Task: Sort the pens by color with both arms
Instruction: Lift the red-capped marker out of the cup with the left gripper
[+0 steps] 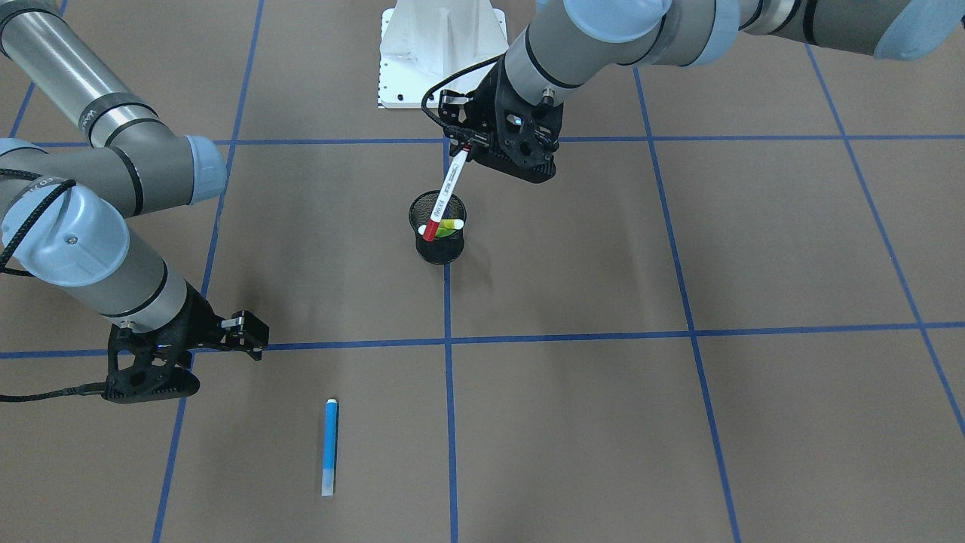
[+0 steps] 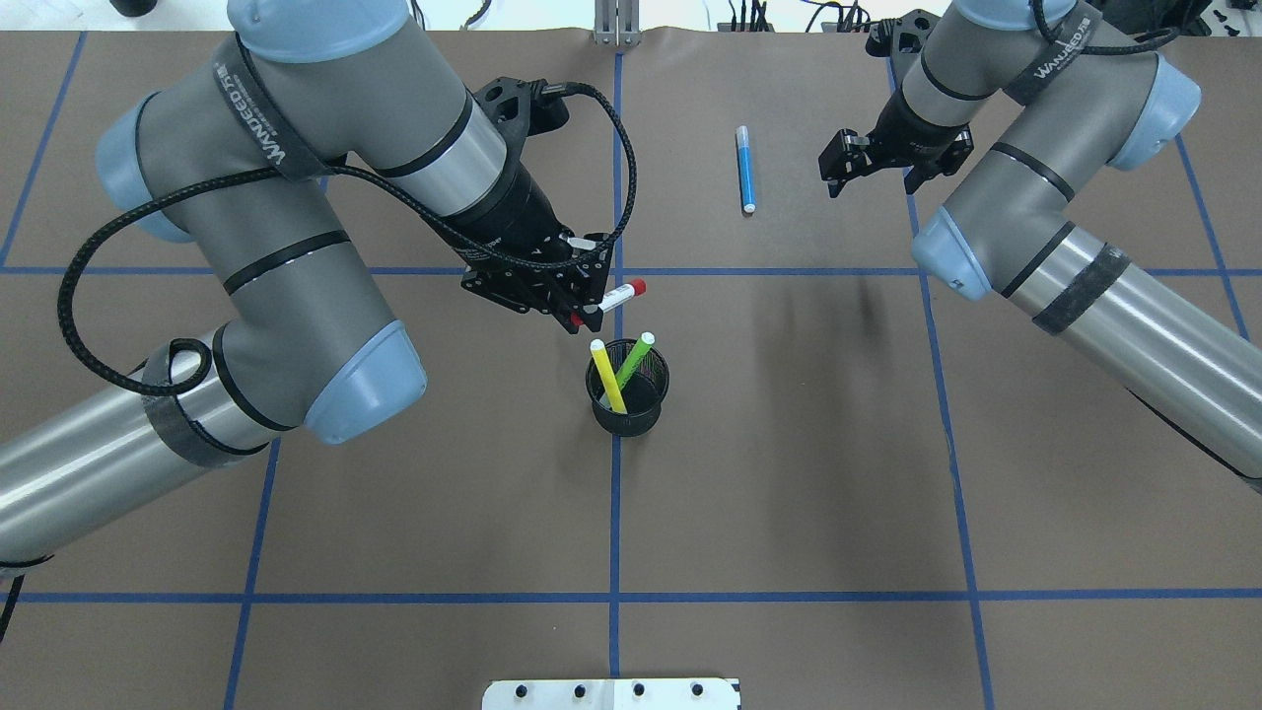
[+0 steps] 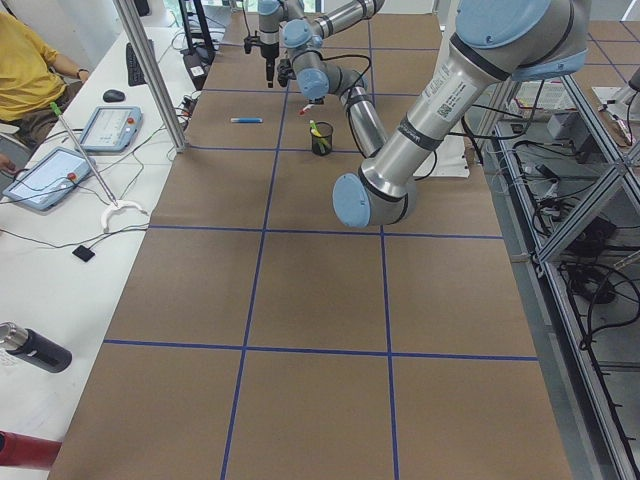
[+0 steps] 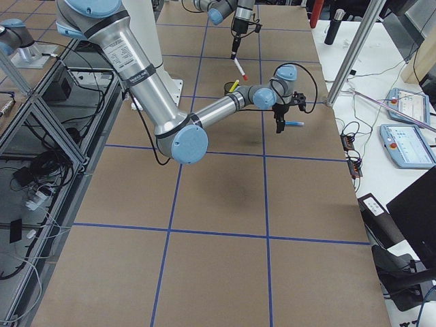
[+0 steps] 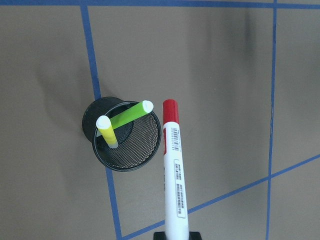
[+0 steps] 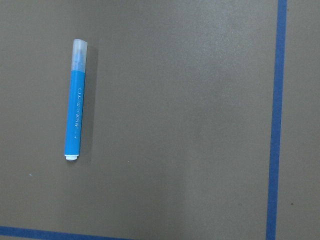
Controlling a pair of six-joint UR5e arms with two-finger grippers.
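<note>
Aloft, red-capped pen (image 1: 446,192) in left gripper (image 1: 461,145)

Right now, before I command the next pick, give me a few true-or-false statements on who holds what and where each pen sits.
1. The left gripper grips the red-capped marker. True.
2. The blue pen stands in the mesh cup. False: it lies flat on the table, well apart from the cup.
3. The yellow highlighter and the green highlighter are both in the cup. True.
4. The right gripper is shut on the blue pen. False: it holds nothing and is clear of the pen, off to one side.
5. The red-capped marker rests inside the cup. False: it is held in the air beside the cup's rim, cap end down.
</note>
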